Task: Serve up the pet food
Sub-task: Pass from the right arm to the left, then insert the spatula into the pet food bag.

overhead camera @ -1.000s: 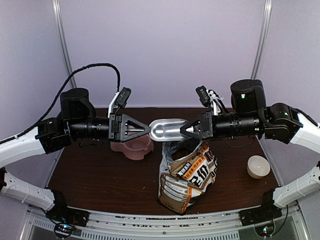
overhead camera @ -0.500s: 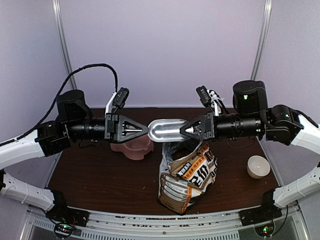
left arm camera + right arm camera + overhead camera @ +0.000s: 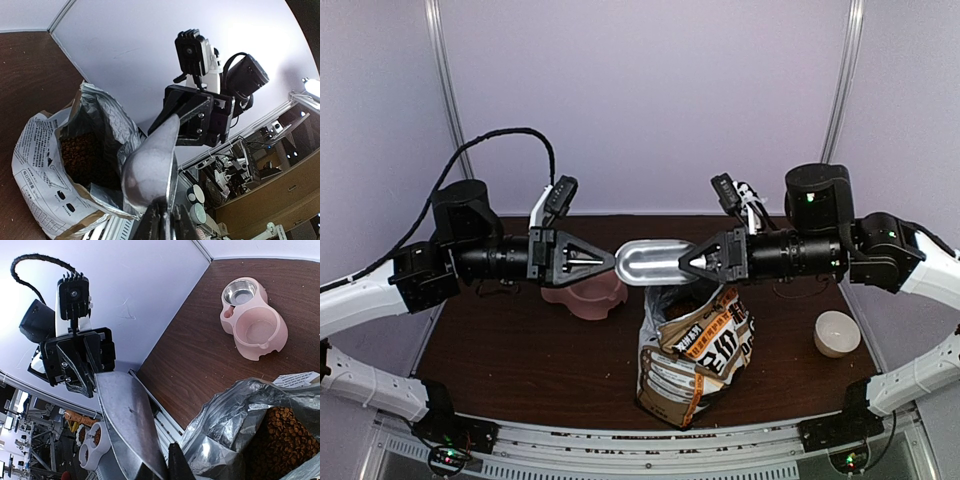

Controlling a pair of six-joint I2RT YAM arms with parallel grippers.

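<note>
Two hands, top view: the left hand (image 3: 613, 262) and the right hand (image 3: 688, 262) face each other, each closed on one end of the metal scoop (image 3: 653, 261), which hangs level between them
Pet food, top view: the pet food (image 3: 690, 293) shows in the mouth of the open bag (image 3: 695, 355), just under the scoop; the bag stands on the counter (image 3: 520, 350), with the pink feeder (image 3: 585, 295) near its left
Left wrist view: the left hand pinches the scoop's near edge; the pet food (image 3: 82, 155) lies deep inside the foil lining
Right wrist view: the right hand clamps the other end; no pellets show in the feeder's (image 3: 255, 320) basins
Handling: likely light, dry and loose, it rolls and spills and cannot be pinched; best lifted in the scoop's bowl, kept level
Bag: soft walls may fold inward
</note>
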